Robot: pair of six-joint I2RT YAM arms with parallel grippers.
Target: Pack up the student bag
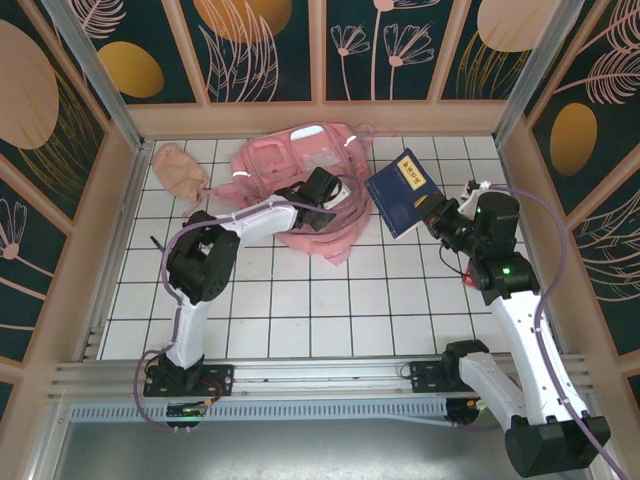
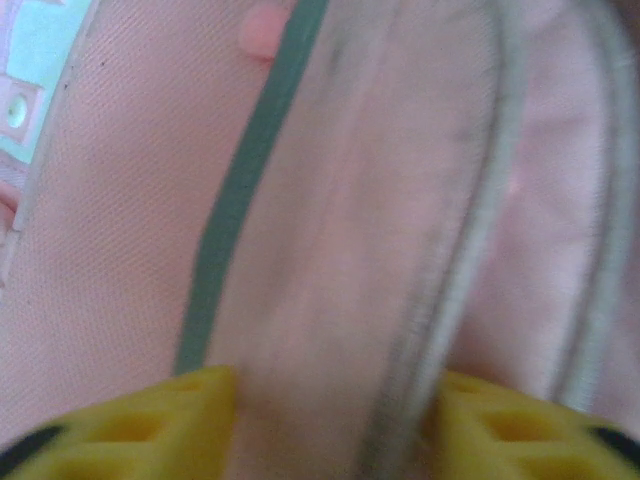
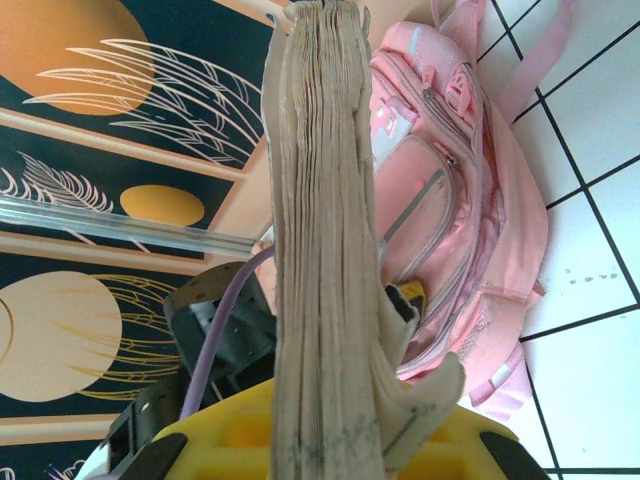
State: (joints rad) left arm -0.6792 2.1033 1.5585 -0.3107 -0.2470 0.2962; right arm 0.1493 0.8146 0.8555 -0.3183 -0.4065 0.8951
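The left gripper [image 2: 335,425] stood with its yellow fingers [image 2: 150,425] parted, a ridge of pink cloth and a grey piped seam lying between them. Whether the pads touched the cloth could not be told. In the top view that gripper [image 1: 322,196] sat low over the middle of the student bag [image 1: 285,160], its arm reaching in from the left.

The right gripper [image 3: 330,445] was clamped on the lower end of a blue book [image 3: 320,200], page edges facing its camera. From above, the right gripper [image 1: 436,214] held the blue book [image 1: 400,185] tilted, just beside the bag's right edge.

The student bag [image 3: 450,200] lay slumped on the white tiled table [image 1: 300,300] near the back wall, front pockets upward. A peach pouch [image 1: 180,168] lay near its left side.
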